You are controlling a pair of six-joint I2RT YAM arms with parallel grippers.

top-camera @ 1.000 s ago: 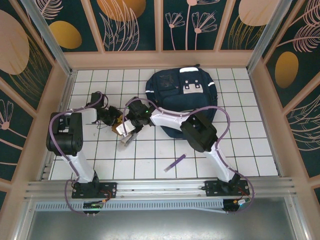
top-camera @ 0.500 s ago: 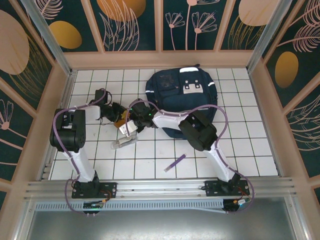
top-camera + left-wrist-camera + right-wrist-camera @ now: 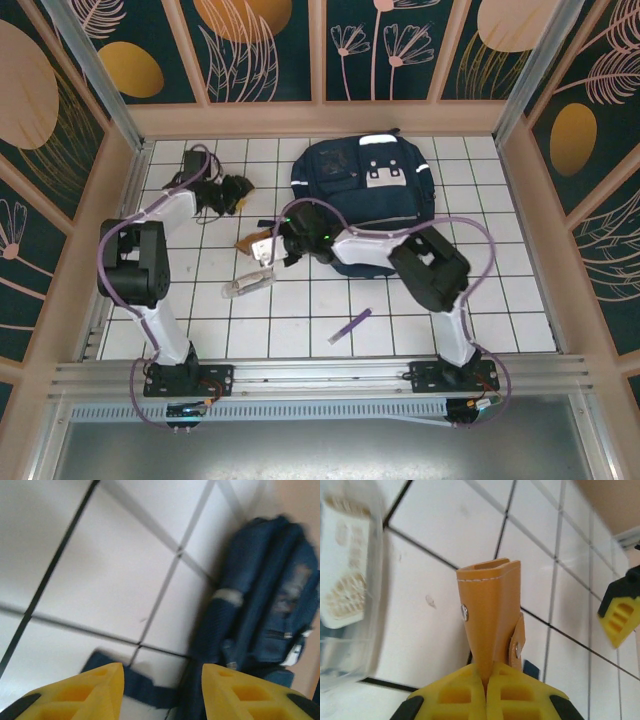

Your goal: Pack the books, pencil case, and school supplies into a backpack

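Right end effector clamps the orange-brown case; backpack lies near.

Matt navy cloth on the backpack; smooth stitched leather, metal rivets on the orange-brown case; glossy tiled counter.

From the left wrist we see the backpack as a soft blur, its right side and bottom cut off by the picture's edge. From the right wrist the clear pack is smeared and cropped at the left, so we cannot read its print. The lower end of the orange-brown case is hidden between the right gripper's closed yellow fingers.
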